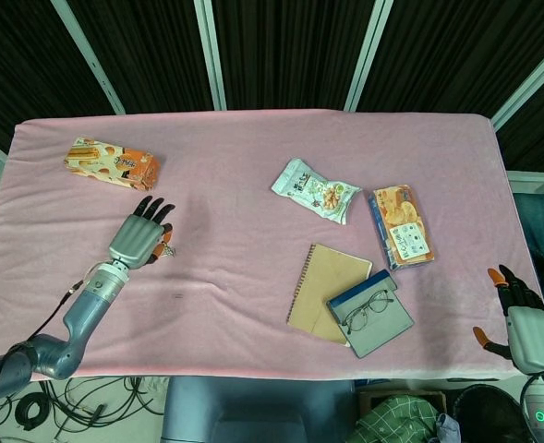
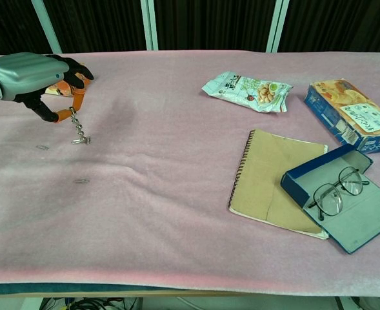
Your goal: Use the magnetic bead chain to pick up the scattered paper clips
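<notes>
My left hand (image 2: 38, 74) (image 1: 140, 243) hovers over the left part of the pink table and pinches the top of a short magnetic bead chain (image 2: 77, 126). The chain hangs down with a paper clip (image 2: 82, 139) stuck to its lower end, just above the cloth. Two more paper clips lie flat on the cloth: one (image 2: 42, 147) to the left of the chain's tip, one (image 2: 81, 181) nearer the front. In the head view a clip (image 1: 177, 296) shows as a faint mark. My right hand (image 1: 521, 323) hangs off the table's right front corner, fingers apart, holding nothing.
An orange snack pack (image 1: 112, 162) lies behind the left hand. A white-green snack bag (image 2: 246, 88), a blue-orange box (image 2: 351, 113), a brown spiral notebook (image 2: 273, 174) and an open blue case with glasses (image 2: 341, 203) fill the right half.
</notes>
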`<act>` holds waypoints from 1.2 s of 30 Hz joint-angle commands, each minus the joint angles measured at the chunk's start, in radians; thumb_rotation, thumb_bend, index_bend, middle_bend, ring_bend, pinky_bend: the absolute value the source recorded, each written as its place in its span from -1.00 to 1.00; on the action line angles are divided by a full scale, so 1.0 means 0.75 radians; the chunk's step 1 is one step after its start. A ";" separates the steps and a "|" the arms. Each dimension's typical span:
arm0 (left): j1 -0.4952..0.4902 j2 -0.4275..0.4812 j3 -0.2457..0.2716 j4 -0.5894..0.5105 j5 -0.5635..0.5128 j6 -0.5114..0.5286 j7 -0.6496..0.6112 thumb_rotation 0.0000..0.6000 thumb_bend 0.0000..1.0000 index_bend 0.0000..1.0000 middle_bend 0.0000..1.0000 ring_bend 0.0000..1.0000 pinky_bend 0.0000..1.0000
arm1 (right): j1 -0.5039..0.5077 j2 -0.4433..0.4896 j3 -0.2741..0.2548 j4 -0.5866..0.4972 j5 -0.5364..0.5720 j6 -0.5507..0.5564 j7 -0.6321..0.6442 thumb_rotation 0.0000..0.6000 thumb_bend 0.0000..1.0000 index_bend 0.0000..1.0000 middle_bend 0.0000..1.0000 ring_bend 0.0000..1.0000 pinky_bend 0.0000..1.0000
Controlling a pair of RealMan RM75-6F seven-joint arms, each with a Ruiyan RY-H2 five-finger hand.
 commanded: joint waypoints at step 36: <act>0.149 0.225 0.067 -0.230 0.013 0.122 0.003 1.00 -0.12 0.11 -0.78 -1.00 -1.00 | 0.000 0.001 -0.001 -0.002 0.001 -0.001 -0.003 1.00 -0.68 -1.00 -0.98 -0.83 -0.66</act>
